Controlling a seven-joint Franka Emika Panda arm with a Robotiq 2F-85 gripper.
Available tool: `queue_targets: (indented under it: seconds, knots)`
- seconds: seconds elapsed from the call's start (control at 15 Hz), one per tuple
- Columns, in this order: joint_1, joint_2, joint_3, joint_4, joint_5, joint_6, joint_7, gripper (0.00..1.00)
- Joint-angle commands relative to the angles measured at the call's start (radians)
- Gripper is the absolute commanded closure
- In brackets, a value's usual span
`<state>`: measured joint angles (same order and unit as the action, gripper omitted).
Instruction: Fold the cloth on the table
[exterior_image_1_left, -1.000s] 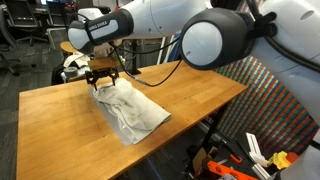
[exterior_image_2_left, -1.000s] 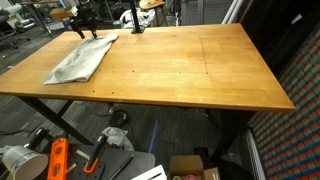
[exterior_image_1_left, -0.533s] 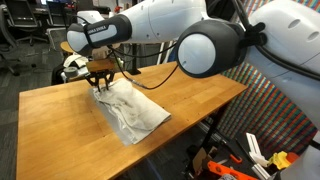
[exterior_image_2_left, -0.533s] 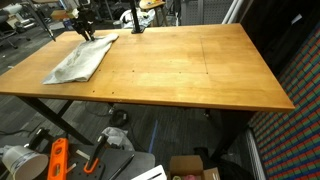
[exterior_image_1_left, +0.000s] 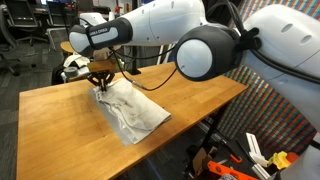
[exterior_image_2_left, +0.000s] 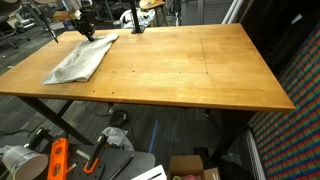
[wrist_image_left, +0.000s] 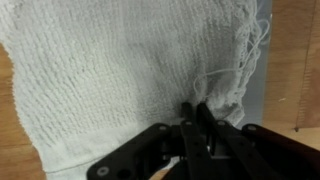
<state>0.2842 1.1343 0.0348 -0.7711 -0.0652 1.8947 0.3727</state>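
The cloth (exterior_image_1_left: 131, 110) lay wrinkled on the table (exterior_image_1_left: 195, 92), its frayed corner clenched between the fingers of the gripper (wrist_image_left: 195, 112) and the rest spread away from them. The table's edge ran just behind the gripper — broad bare wood opened beyond the cloth. The arm hung low, wrist pointing down.

Both exterior views look down on the thick light-brown wooden table (exterior_image_1_left: 60, 112) (exterior_image_2_left: 190, 70) from different sides; the wrist view faces their shared thin white wrinkled cloth (exterior_image_1_left: 132, 112) (exterior_image_2_left: 80, 60) (wrist_image_left: 110, 70) very closely.
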Motion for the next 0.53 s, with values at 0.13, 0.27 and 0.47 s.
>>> queue_targets:
  seconds: [0.13,0.27,0.47]
  knots:
    - [-0.04,0.043,0.003,0.093,0.024,-0.002,0.039,0.82]
    - [-0.054,0.052,0.003,0.109,0.025,-0.002,0.063,0.85]
    - [-0.069,0.064,0.007,0.123,0.023,-0.006,0.083,0.85]
